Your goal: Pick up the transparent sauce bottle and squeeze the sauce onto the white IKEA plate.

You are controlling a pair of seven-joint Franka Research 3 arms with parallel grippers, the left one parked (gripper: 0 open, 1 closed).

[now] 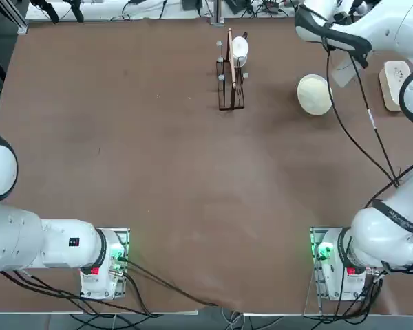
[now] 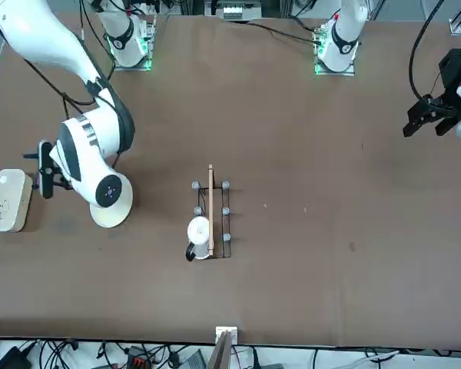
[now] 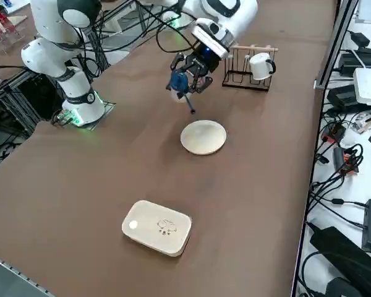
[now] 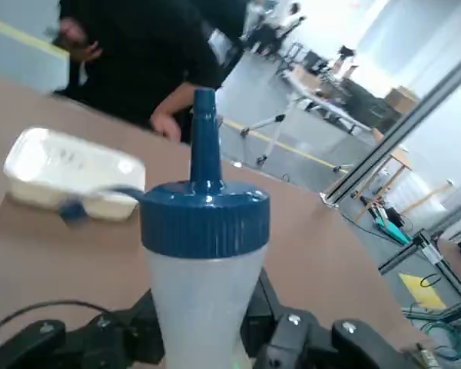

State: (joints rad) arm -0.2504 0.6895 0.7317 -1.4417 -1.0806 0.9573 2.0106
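In my front view, toward 9 o'clock, the right arm hides part of the white IKEA plate. In the top view, the frame cuts that arm off toward 2 o'clock. Toward 12 o'clock in the right side view, the right gripper covers most of the transparent sauce bottle. My wrist view crops the bottle's base and blurs its cap's loose stopper; the person's head is out of frame. I can't make out the dish's small drawing.
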